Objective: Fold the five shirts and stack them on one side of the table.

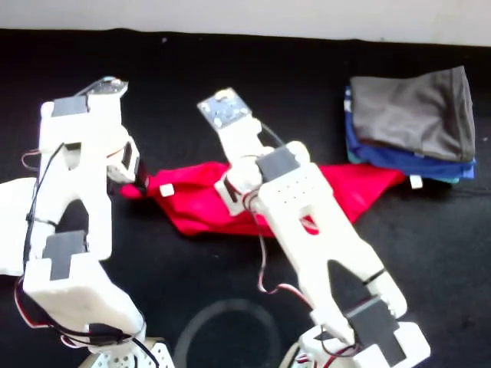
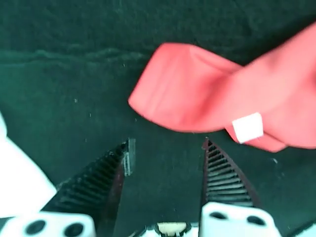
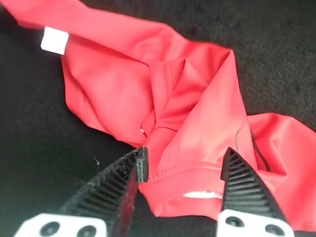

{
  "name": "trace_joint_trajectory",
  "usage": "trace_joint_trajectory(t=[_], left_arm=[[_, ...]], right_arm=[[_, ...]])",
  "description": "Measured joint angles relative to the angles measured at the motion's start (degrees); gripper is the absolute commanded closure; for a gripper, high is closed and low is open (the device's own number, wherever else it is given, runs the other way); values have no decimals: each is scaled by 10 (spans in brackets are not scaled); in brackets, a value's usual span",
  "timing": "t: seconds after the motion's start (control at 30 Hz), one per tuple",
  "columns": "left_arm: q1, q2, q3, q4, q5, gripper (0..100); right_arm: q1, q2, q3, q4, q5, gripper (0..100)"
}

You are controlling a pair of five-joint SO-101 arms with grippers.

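Note:
A red shirt (image 1: 201, 201) lies crumpled across the middle of the black table, with a white tag (image 1: 166, 190) near its left end. My left gripper (image 2: 165, 148) hangs open just short of that left end of the red shirt (image 2: 197, 94), with bare cloth-covered table between its fingers. My right gripper (image 3: 183, 157) is open over the crumpled middle of the red shirt (image 3: 197, 118), a hem lying between its fingers. At the back right sits a stack of folded shirts (image 1: 414, 126), grey on top of blue ones.
The table is covered in black cloth (image 1: 192, 84). Both white arms (image 1: 73, 199) rise from the near edge, and the right arm (image 1: 322, 238) crosses over part of the red shirt. A faint ring mark (image 1: 226, 333) shows on the cloth between the bases.

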Motion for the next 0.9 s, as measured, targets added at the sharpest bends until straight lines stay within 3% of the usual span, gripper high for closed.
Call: trace_joint_trajectory(t=[0.37,0.7,0.77,0.9], left_arm=[[-47,122,3,-136,1,780],[-6,141,-1,-145,-1,781],[9,145,-11,-145,-1,818],[40,148,-25,-145,-1,999]], right_arm=[[0,6,-2,3,0,761],[0,6,-2,3,0,761],[0,6,-2,3,0,761],[0,6,-2,3,0,761]])
